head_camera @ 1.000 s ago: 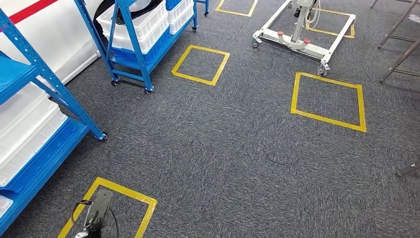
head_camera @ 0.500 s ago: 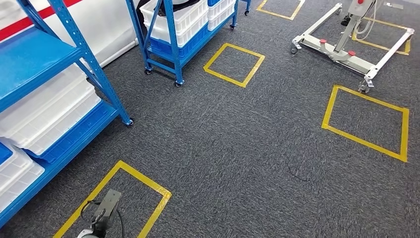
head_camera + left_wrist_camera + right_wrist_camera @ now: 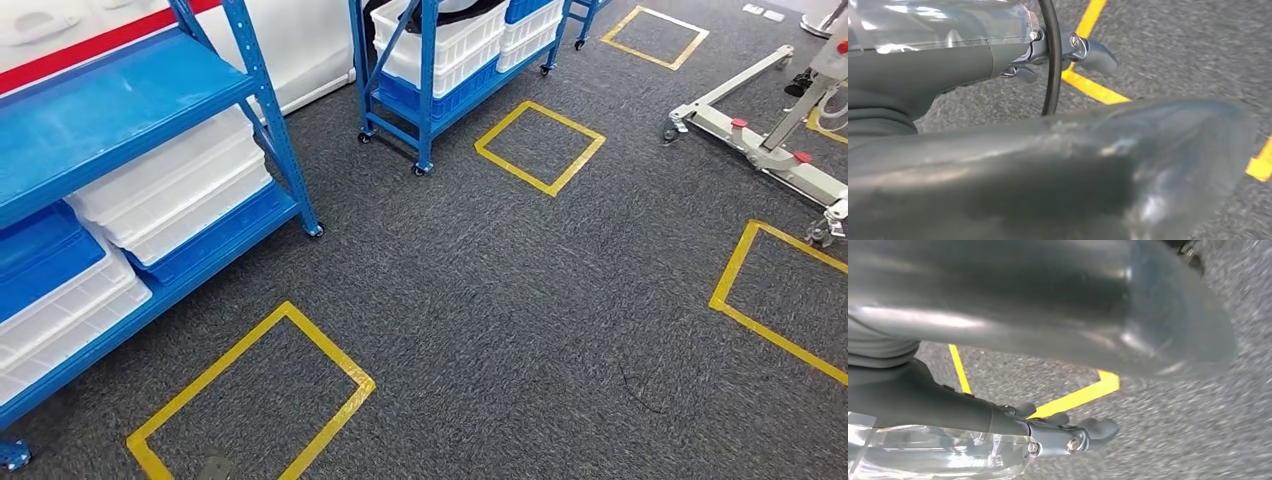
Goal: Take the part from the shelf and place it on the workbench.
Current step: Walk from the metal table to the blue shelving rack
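Shelf (image 3: 150, 100): blue, white bins (image 3: 175, 190) on lower tier; part itself cannot be told among them. Left hand (image 3: 1048, 165) and right hand (image 3: 1048, 300): fingers (image 3: 1095, 52) loosely extended, grasping nothing. Beneath the fingers: grey carpet (image 3: 500, 300) with yellow tape squares (image 3: 250, 400).

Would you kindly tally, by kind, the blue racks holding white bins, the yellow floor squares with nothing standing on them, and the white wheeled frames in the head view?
Blue racks holding white bins: 2
Yellow floor squares: 4
White wheeled frames: 1
Total: 7
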Available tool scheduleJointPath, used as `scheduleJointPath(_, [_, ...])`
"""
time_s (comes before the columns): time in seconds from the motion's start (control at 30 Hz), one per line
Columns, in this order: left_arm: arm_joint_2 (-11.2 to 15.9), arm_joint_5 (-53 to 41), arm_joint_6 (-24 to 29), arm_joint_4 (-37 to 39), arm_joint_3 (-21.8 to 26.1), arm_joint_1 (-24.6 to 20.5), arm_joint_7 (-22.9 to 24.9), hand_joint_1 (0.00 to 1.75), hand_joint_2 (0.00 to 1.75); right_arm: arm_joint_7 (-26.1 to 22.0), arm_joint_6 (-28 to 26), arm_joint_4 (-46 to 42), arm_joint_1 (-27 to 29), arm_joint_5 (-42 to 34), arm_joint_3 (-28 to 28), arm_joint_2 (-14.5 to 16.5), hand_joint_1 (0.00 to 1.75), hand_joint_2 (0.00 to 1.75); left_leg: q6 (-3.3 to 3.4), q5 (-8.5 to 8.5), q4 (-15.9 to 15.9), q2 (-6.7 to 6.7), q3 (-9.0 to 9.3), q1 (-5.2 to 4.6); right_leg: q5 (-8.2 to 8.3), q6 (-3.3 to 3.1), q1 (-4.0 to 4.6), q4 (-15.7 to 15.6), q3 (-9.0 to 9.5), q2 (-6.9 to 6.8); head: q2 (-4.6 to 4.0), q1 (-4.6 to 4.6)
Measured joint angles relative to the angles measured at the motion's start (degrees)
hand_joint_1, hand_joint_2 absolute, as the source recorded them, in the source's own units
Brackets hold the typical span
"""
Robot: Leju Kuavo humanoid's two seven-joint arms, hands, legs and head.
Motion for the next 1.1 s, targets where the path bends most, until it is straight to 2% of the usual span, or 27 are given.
scheduleJointPath(0.03, [0.0, 0.0, 0.0, 0.1, 0.1, 0.2, 0.0, 0.0, 0.0, 0.0, 0.0, 0.0, -0.1, 0.0, 0.0, 0.1, 0.0, 0.0, 0.4, 0.13, -0.2, -0.51, 0.08, 0.02, -0.36, 0.35, -0.17, 0.3, 0.09, 0.52, 0.0, 0.01])
scheduleJointPath(0.1, [0.0, 0.0, 0.0, 0.2, 0.2, 0.3, 0.1, 0.0, 0.0, 0.0, 0.0, 0.0, -0.1, 0.0, -0.1, 0.2, 0.0, 0.0, 1.15, 0.48, -0.5, -1.55, 0.21, 0.12, -2.77, 0.78, -0.49, 3.4, -1.06, 3.19, 0.0, 0.01])
scheduleJointPath(0.13, [0.0, 0.0, 0.0, 0.3, 0.2, 0.3, 0.1, 0.0, 0.0, 0.0, 0.0, 0.0, 0.0, 0.0, -0.1, 0.2, 0.0, 0.0, 1.39, 0.58, -0.5, -2.12, 0.1, 0.07, -4.74, 0.8, -0.54, 6.7, -2.61, 4.68, 0.0, 0.02])
scheduleJointPath(0.17, [0.0, 0.0, 0.0, 0.3, 0.2, 0.3, 0.1, 0.0, 0.0, 0.0, 0.0, 0.1, 0.1, 0.0, -0.2, 0.2, 0.0, 0.0, 1.57, 0.64, -0.5, -2.75, -0.06, -0.03, -6.68, 0.73, -0.51, 10.7, -4.56, 5.46, 0.0, 0.02])
scheduleJointPath(0.2, [0.0, 0.0, -0.1, 0.4, 0.3, 0.3, 0.3, 0.0, 0.0, 0.0, 0.1, 0.1, 0.2, 0.0, -0.3, 0.2, 0.0, 0.0, 1.68, 0.68, -0.5, -3.43, -0.19, -0.17, -7.92, 0.64, -0.48, 14.1, -6.33, 5.76, 0.0, 0.02])
scheduleJointPath(0.23, [0.0, 0.0, -0.1, 0.5, 0.3, 0.5, 0.3, 0.0, 0.0, -0.1, 0.1, 0.1, 0.3, -0.1, -0.3, 0.2, 0.0, 0.0, 1.73, 0.7, -0.4, -4.14, -0.25, -0.31, -8.09, 0.49, -0.44, 16.0, -7.37, 5.85, 0.0, 0.02])
scheduleJointPath(0.27, [0.0, 0.1, -0.2, 0.6, 0.5, 0.8, 0.3, 0.0, 0.0, -0.3, 0.1, 0.2, 0.4, -0.2, -0.4, 0.3, 0.0, 0.0, 1.74, 0.71, -0.4, -4.86, -0.25, -0.43, -7.05, 0.25, -0.36, 15.6, -7.34, 5.95, 0.0, 0.01])
scheduleJointPath(0.3, [-0.1, 0.2, -0.4, 0.8, 0.6, 1.3, 0.2, 0.0, 0.0, -0.6, 0.0, 0.2, 0.5, -0.3, -0.6, 0.5, 0.0, 0.0, 1.74, 0.71, -0.3, -5.58, -0.18, -0.54, -5.07, -0.11, -0.25, 13.0, -6.22, 6.28, 0.0, 0.01])
scheduleJointPath(0.37, [-0.4, 0.8, -0.7, 1.1, 1.0, 2.1, -0.4, 0.0, 0.0, -1.0, -0.2, 0.2, 0.6, -0.6, -0.9, 0.9, 0.0, 0.0, 1.62, 0.72, -0.3, -6.94, -0.1, -0.72, -1.09, -1.05, 0.03, 5.0, -2.65, 8.75, 0.0, 0.01])
scheduleJointPath(0.4, [-0.6, 1.2, -0.8, 1.2, 1.3, 2.5, -0.5, 0.0, 0.0, -1.0, -0.4, 0.3, 0.7, -0.7, -1.1, 1.2, 0.0, 0.0, 1.44, 0.76, -0.3, -7.54, -0.16, -0.73, 0.02, -1.38, 0.17, 2.1, -1.33, 9.8, 0.0, 0.01])
scheduleJointPath(0.43, [-0.8, 1.6, -0.8, 1.4, 1.6, 2.8, -0.6, 0.0, 0.0, -0.7, -0.5, 0.3, 0.7, -0.8, -1.2, 1.5, 0.0, 0.0, 1.19, 0.82, -0.3, -8.11, -0.27, -0.67, 0.41, -1.58, 0.3, 0.6, -0.66, 10.47, 0.0, 0.01])
scheduleJointPath(0.5, [-1.1, 2.3, -0.8, 1.6, 2.4, 3.3, -0.6, 0.0, 0.0, 0.6, -0.6, 0.4, 0.6, -0.9, -1.5, 2.1, 0.0, 0.0, 0.47, 1.05, -0.5, -9.3, -0.48, -0.52, 0.48, -1.75, 0.43, 0.1, -0.4, 9.52, 0.0, 0.0])
scheduleJointPath(0.53, [-1.3, 2.6, -0.8, 1.6, 2.8, 3.6, -0.7, 0.0, 0.0, 1.6, -0.5, 0.4, 0.6, -0.9, -1.6, 2.6, 0.0, 0.0, 0.17, 0.95, -0.3, -9.22, -0.58, -0.52, 0.65, -1.9, 0.36, -0.3, -0.18, 8.8, 0.0, -0.01])
scheduleJointPath(0.6, [-1.8, 2.9, -0.4, 1.7, 3.5, 4.0, -0.6, 0.0, 0.0, 3.7, 0.1, 0.6, 0.7, -1.1, -2.1, 3.5, 0.0, 0.0, -0.36, -0.93, 2.4, -6.85, -1.82, -0.67, 1.0, -2.45, 0.08, -1.2, 0.3, 7.22, 0.0, -0.01])
scheduleJointPath(0.67, [-2.0, 3.1, 0.0, 1.8, 4.1, 3.9, -0.6, 0.0, 0.0, 5.7, 0.7, 0.7, 1.1, -1.3, -2.5, 4.0, 0.0, 0.0, -0.78, -4.67, 9.3, -3.76, -4.95, -0.48, 1.04, -2.86, 0.13, -1.4, 0.48, 5.51, 0.0, -0.01])
scheduleJointPath(0.7, [-2.1, 3.1, 0.2, 1.8, 4.3, 3.9, -0.6, 0.0, 0.0, 6.4, 1.0, 0.8, 1.2, -1.3, -2.7, 4.3, 0.0, 0.0, -1.03, -6.15, 12.9, -3.1, -6.66, -0.29, 0.96, -2.9, 0.19, -1.3, 0.46, 4.64, 0.0, -0.01])
scheduleJointPath(0.73, [-2.3, 3.1, 0.3, 1.8, 4.5, 4.0, -0.5, 0.0, 0.0, 7.1, 1.2, 0.9, 1.3, -1.4, -2.8, 4.5, 0.0, 0.0, -1.28, -6.71, 15.2, -2.74, -7.69, -0.06, 0.85, -2.88, 0.21, -1.2, 0.44, 3.82, 0.0, -0.01])
scheduleJointPath(0.77, [-2.4, 3.0, 0.4, 1.8, 4.7, 4.2, -0.5, 0.0, 0.0, 7.7, 1.4, 0.9, 1.4, -1.4, -2.9, 4.7, 0.0, 0.0, -1.53, -6.18, 15.4, -2.5, -7.64, 0.16, 0.71, -2.8, 0.19, -1.1, 0.43, 3.05, 0.0, -0.01])
scheduleJointPath(0.8, [-2.4, 3.0, 0.5, 1.8, 4.8, 4.3, -0.5, 0.0, 0.0, 8.1, 1.6, 1.0, 1.4, -1.4, -3.1, 4.9, 0.0, 0.0, -1.75, -4.66, 13.3, -2.15, -6.41, 0.37, 0.52, -2.65, 0.15, -0.9, 0.45, 2.35, 0.0, -0.01])
scheduleJointPath(0.83, [-2.5, 2.9, 0.6, 1.8, 5.0, 4.4, -0.5, 0.0, 0.0, 8.5, 1.8, 1.0, 1.4, -1.4, -3.4, 5.1, 0.0, 0.0, -1.87, -2.69, 9.5, -1.35, -4.24, 0.51, 0.28, -2.45, 0.1, -0.6, 0.51, 1.71, 0.0, -0.01])
scheduleJointPath(0.87, [-2.5, 2.9, 0.8, 1.8, 5.3, 4.3, -0.6, 0.0, 0.0, 8.7, 2.0, 1.1, 1.4, -1.4, -3.6, 5.3, 0.0, 0.0, -1.79, -1.41, 5.5, -0.12, -2.05, 0.43, -0.01, -2.17, 0.16, -0.3, 0.55, 1.08, 0.0, -0.01])
scheduleJointPath(0.9, [-2.5, 2.7, 0.9, 1.8, 5.4, 4.2, -0.7, 0.0, 0.0, 8.8, 2.1, 1.1, 1.4, -1.4, -3.7, 5.5, 0.0, 0.0, -1.52, -0.58, 2.5, 0.92, -0.4, 0.32, -0.29, -1.84, 0.24, -0.1, 0.61, 0.5, 0.0, -0.01])
scheduleJointPath(0.93, [-2.5, 2.6, 1.0, 1.8, 5.6, 4.2, -0.8, 0.0, 0.0, 8.8, 2.1, 1.1, 1.3, -1.4, -3.9, 5.6, 0.0, 0.0, -1.19, -0.33, 0.7, 1.6, 0.49, 0.17, -0.5, -1.49, 0.34, 0.1, 0.69, 0.0, 0.0, -0.01])
scheduleJointPath(0.97, [-2.6, 2.5, 1.1, 1.8, 5.7, 4.1, -0.9, 0.0, 0.0, 8.8, 2.2, 1.1, 1.2, -1.4, -4.0, 5.7, 0.0, 0.0, -0.8, -0.54, 0.3, 1.69, 0.56, -0.01, -0.61, -1.14, 0.44, 0.2, 0.8, -0.5, 0.0, -0.01])
scheduleJointPath(1.03, [-2.6, 2.3, 1.1, 1.8, 5.7, 4.3, -1.1, 0.0, 0.0, 8.7, 2.2, 1.1, 0.9, -1.4, -4.1, 5.9, 0.0, 0.0, -0.08, -0.22, 0.0, 0.53, 0.42, 0.07, -0.79, -0.49, 0.32, 0.2, 1.13, -1.1, 0.0, -0.01])
scheduleJointPath(1.07, [-2.7, 2.2, 1.2, 1.8, 5.8, 4.3, -1.1, 0.0, 0.0, 8.7, 2.2, 1.1, 0.9, -1.4, -4.1, 6.0, 0.0, 0.0, 0.32, -0.03, -0.2, -0.02, 0.47, 0.18, -1.35, -0.18, 0.18, 0.7, 1.09, -0.34, 0.0, -0.01])
scheduleJointPath(1.1, [-2.8, 2.1, 1.2, 1.8, 5.8, 4.3, -1.2, 0.0, 0.0, 8.6, 2.2, 1.1, 0.9, -1.4, -4.1, 6.0, 0.0, 0.0, 0.72, 0.22, -0.4, -0.64, 0.52, 0.32, -2.61, 0.08, 0.04, 2.3, 0.52, 1.07, 0.0, 0.0])
